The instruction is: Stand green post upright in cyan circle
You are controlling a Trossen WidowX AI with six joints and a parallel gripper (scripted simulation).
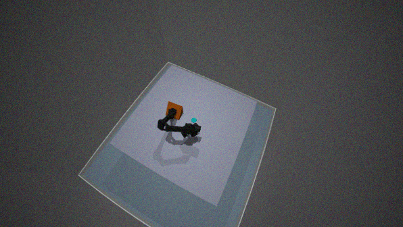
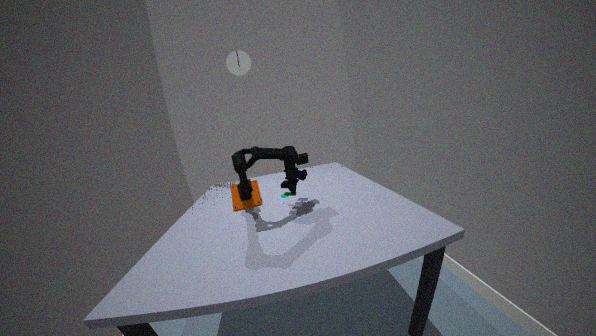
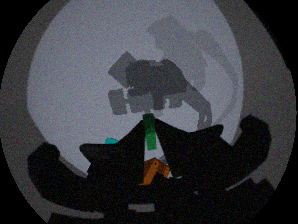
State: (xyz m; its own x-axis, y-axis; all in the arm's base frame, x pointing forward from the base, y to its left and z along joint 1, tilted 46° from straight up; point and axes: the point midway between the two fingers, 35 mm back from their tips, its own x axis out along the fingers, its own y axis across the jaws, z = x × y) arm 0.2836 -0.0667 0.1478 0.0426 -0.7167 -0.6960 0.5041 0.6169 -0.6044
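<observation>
From the top view, the black arm (image 1: 170, 125) reaches from its orange base plate (image 1: 174, 110) across the table (image 1: 220, 135), its gripper (image 1: 191, 130) just beside the cyan circle (image 1: 193, 119); the post is hidden under it. In the exterior view the gripper (image 2: 291, 190) points down at the tabletop, with a bit of green at its tip next to the circle (image 2: 285, 195). In the wrist view the fingers are clamped on the green post (image 3: 150, 131), which runs away from the camera between them; the circle (image 3: 111, 140) peeks out at left.
</observation>
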